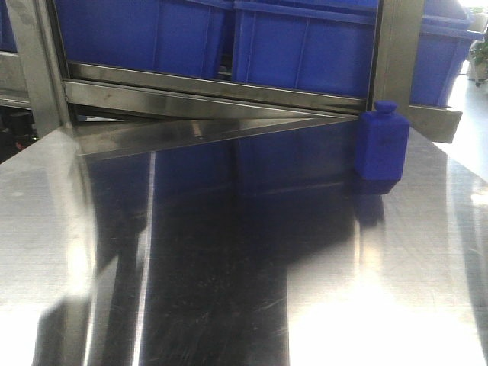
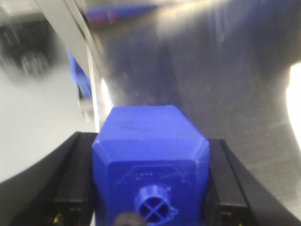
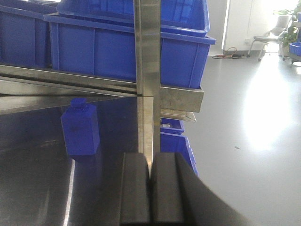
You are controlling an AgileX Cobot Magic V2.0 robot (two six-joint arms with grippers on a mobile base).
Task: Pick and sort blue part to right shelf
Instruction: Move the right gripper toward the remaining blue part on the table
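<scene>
We hold blue part clamped in left gripper by flat sides, a steadier carry, we judge. Our right gripper pinched closed, empty — facing right shelf.

A standing part stood on the table at its far right corner, just before the shelf that ran along the table's back edge. Bins sat side by side on the shelf, behind and above the tabletop. In the right wrist view that part was left of the shelf's post. The right tool, fingers pressed together, was directly before the post. A lower bin lay right of the post, past the table's edge. Between the fingers of the left tool sat a gripped part, neck toward the camera, above the table.
</scene>
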